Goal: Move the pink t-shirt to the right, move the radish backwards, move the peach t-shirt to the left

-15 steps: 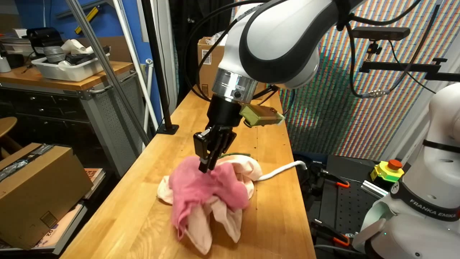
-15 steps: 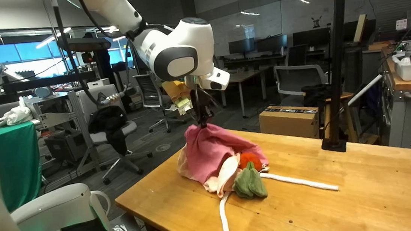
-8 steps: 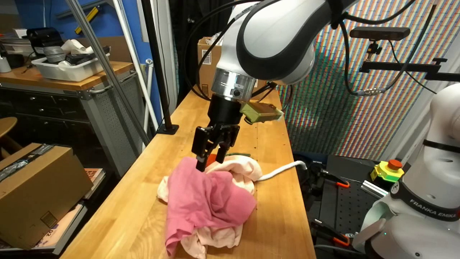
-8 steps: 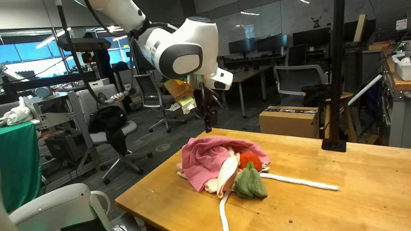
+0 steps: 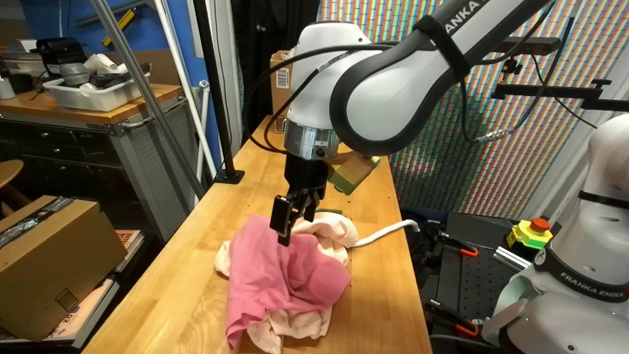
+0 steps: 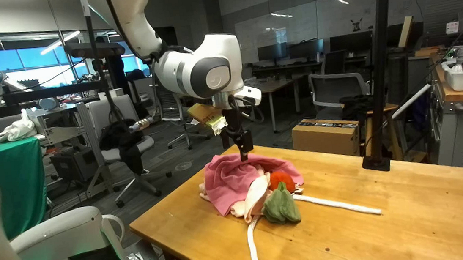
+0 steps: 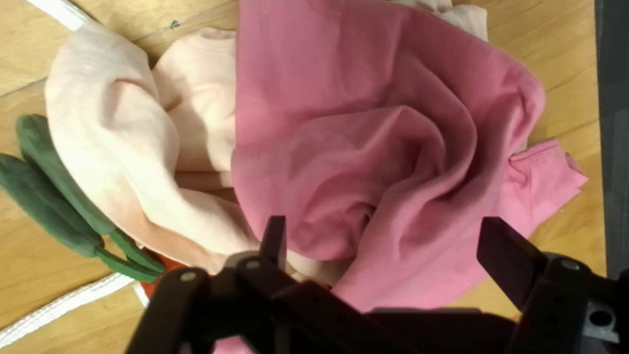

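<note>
The gripper has its jaws apart over the pink t-shirt, which lies heaped across part of the peach t-shirt, beside the radish. Caution: closing too deep may pinch both layers and drag the radish along

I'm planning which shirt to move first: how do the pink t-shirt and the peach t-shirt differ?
The pink t-shirt is deep rose; the peach t-shirt is pale. The pink one lies on top, while the peach one is partly covered beneath it. In the wrist view, more of the pink one shows than of the peach one. Both lie rumpled on the wooden table.
</note>
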{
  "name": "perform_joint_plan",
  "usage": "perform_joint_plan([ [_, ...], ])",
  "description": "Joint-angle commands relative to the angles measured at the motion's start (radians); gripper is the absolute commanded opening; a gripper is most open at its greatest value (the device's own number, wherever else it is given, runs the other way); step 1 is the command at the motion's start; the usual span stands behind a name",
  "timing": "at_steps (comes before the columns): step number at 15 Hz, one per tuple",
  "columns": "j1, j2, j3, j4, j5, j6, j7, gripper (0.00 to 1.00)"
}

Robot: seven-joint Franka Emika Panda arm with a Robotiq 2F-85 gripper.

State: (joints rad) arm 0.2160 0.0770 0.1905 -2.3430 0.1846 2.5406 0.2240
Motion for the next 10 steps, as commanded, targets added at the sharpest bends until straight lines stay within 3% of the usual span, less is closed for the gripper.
perform_joint_plan([
  [1, 0.016, 0.054, 0.010, 0.044, -0.051, 0.014, 0.049, 1.00],
  [10, 0.052, 0.064, 0.056, 0.030, -0.012, 0.009, 0.025, 1.00],
])
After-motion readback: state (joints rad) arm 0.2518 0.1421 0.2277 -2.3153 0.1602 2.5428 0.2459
